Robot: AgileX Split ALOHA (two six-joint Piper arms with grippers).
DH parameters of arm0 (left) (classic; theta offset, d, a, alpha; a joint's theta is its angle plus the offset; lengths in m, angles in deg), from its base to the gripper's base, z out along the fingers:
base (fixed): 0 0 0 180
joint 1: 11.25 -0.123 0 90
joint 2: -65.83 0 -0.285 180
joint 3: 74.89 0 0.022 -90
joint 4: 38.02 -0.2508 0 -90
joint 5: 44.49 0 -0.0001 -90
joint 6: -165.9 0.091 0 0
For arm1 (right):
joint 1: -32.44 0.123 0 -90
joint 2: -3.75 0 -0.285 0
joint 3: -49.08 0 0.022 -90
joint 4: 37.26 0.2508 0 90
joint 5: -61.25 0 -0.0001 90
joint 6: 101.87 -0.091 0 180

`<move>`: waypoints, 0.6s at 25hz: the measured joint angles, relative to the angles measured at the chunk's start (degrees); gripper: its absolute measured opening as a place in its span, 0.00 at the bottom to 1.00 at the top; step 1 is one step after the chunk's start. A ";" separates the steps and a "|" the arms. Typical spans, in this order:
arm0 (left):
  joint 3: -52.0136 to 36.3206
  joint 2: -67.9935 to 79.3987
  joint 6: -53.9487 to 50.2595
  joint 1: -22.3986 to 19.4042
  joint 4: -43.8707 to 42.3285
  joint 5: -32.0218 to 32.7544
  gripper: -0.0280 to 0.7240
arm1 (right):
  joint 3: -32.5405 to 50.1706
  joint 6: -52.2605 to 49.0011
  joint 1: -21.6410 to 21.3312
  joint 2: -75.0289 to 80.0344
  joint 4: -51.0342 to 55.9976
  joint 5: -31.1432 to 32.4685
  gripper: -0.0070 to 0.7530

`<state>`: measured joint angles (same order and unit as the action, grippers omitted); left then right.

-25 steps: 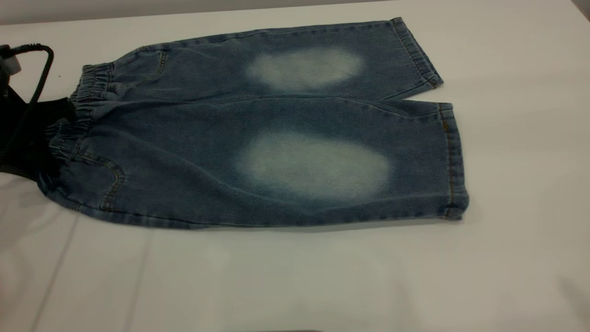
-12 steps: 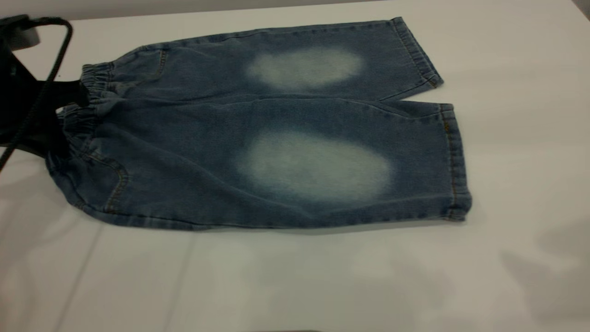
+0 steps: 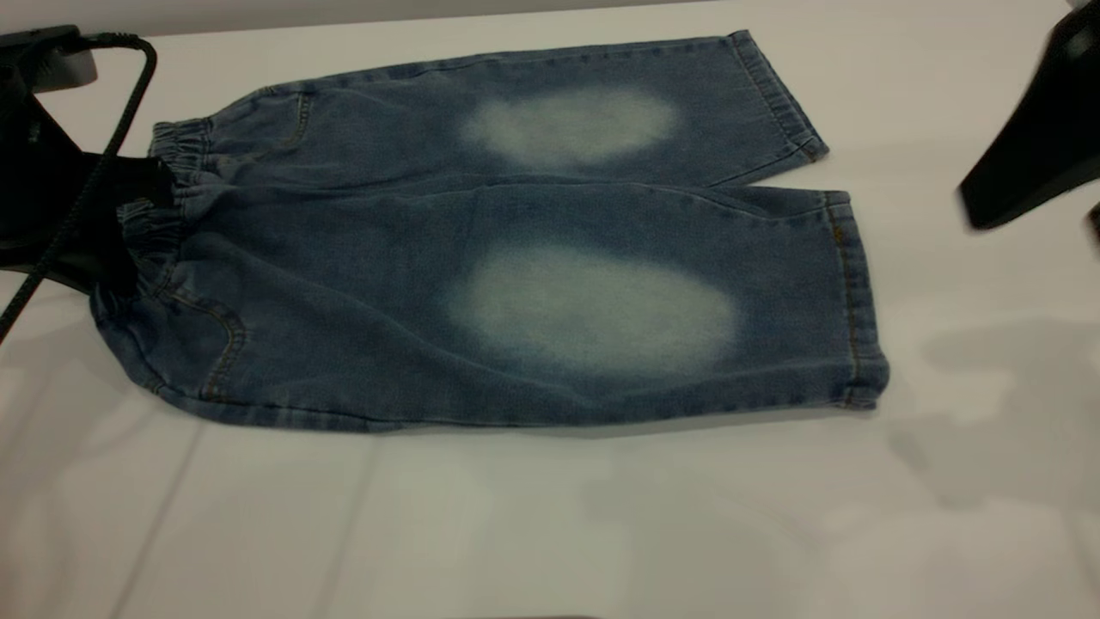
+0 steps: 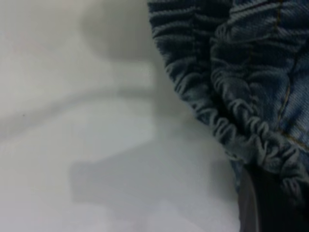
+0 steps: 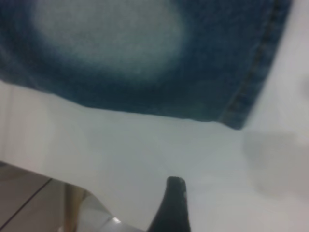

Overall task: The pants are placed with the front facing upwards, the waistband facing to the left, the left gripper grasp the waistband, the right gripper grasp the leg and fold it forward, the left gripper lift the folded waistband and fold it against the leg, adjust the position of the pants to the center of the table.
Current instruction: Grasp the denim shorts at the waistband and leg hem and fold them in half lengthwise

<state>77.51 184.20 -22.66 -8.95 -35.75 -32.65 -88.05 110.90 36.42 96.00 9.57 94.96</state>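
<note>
My left gripper [image 3: 142,202] clamps the waistband [image 3: 168,180]; the pants [image 3: 516,249] lie flat (pale knee patches up), frame bottom bare table [image 3: 550,516].

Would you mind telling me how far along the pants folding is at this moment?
Done: pants lie flat, face up, waistband leftward. In hand: left gripper is at the waistband; right gripper hangs beyond the hems, holding nothing. Left: grasping the leg, both folds, centring on the table.
</note>
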 joint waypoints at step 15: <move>0.00 0.00 0.11 0.00 -0.18 0.06 0.12 | -0.39 29.03 0.00 21.81 27.63 -1.73 0.78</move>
<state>77.51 184.20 -22.55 -8.95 -35.93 -32.60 -88.44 139.92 36.42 117.81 37.20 93.23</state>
